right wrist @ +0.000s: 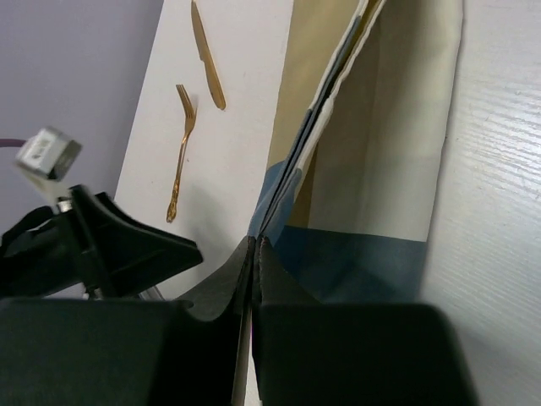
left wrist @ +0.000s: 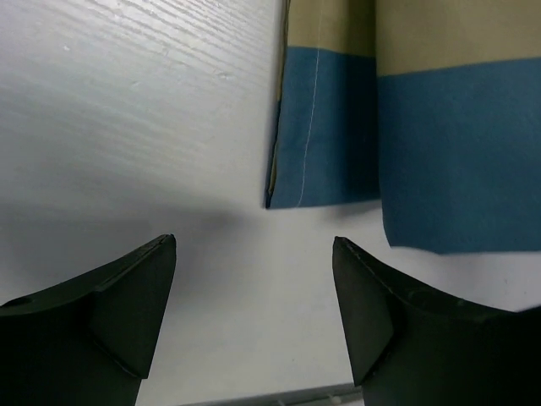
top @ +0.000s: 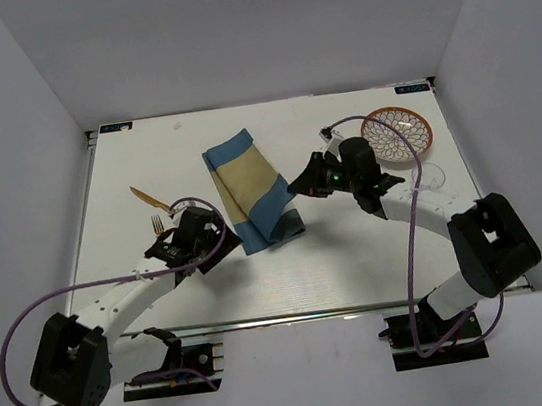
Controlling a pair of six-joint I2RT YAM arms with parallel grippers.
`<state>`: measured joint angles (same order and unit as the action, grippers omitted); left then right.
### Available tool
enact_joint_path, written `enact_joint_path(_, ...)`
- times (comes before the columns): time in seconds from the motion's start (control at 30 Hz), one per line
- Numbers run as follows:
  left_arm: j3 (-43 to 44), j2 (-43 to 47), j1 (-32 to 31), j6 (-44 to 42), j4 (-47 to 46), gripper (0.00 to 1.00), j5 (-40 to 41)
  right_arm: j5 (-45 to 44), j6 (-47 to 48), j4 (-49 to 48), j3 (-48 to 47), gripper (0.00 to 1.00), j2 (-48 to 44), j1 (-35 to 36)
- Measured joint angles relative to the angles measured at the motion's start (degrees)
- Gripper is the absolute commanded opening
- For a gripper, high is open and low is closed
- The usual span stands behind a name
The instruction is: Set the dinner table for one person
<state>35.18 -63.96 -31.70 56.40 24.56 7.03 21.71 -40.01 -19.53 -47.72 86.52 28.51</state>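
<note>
A blue-and-beige striped placemat lies folded on the white dinner table, its near right corner raised. My right gripper is shut on that raised edge; in the right wrist view its jaws pinch the cloth layers of the placemat. My left gripper stands open at the placemat's near left corner. In the left wrist view the gripper has only bare table between its fingers, with the blue hem of the placemat just beyond.
A gold fork and knife lie left of the placemat, also seen as fork and knife. An orange patterned plate sits at the back right, a clear glass beside it. Grey walls surround the table.
</note>
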Motion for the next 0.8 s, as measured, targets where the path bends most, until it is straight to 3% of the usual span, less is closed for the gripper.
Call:
enact_joint_path(0.23, 1.8, -12.3, -0.4, 3.3, -7.3, 0.63, -0.3, -1.2, -0.2, 2.0, 0.1, 0.00, -2.2, -0.6)
enact_joint_path(0.47, 8.2, -20.6, -0.9, 4.7, -7.0, 0.62, -0.1, -2.3, -0.8, 2.9, 2.2, 0.00, -5.0, -1.6)
enact_joint_path(0.57, 12.2, -25.0, -1.4, 4.9, -6.0, 0.55, 0.3, -2.3, -0.8, 3.3, 2.2, 0.00, -5.0, -2.0)
enact_joint_path(0.67, 14.0, -28.2, -2.2, 5.1, -4.6, 0.55, 0.5, -2.3, -0.8, 3.4, 2.2, 0.00, -5.0, -2.5)
enact_joint_path(0.8, 13.9, -27.7, -3.3, 5.6, -3.7, 0.68, 0.6, -2.3, -0.8, 4.0, 2.2, 0.00, -4.9, -3.1)
